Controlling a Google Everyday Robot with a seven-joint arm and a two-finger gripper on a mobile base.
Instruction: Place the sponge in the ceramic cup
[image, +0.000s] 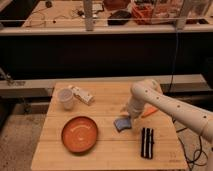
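Right, closest to me on the wooden table (110, 156) lies the black striped object (146, 143), toward the right front corner. Left of it the round orange plate (80, 134) sits flat. Just behind, between the two and touching neither, is the sponge (121, 124), a blue-grey pad resting flat on the wood. I have the gripper (126, 115) pointing down right over the sponge's far edge, fingers spread. From this angle I cannot tell whether the tips touch the pad.

The white arm (170, 106) reaches in from the right, bent above the table's right half. A small orange item (150, 111) lies just beside the wrist on its right, partly hidden by the arm.

Farther back, near the left rear corner, the ceramic cup (65, 98) stands upright, well apart from the sponge. The white-and-brown box (83, 94) lies at an angle just beside the cup, on its right. Behind the table a pale rail (100, 81) runs across. Beyond it I see a dark gap under a higher bench (60, 12) holding clutter I cannot make out.
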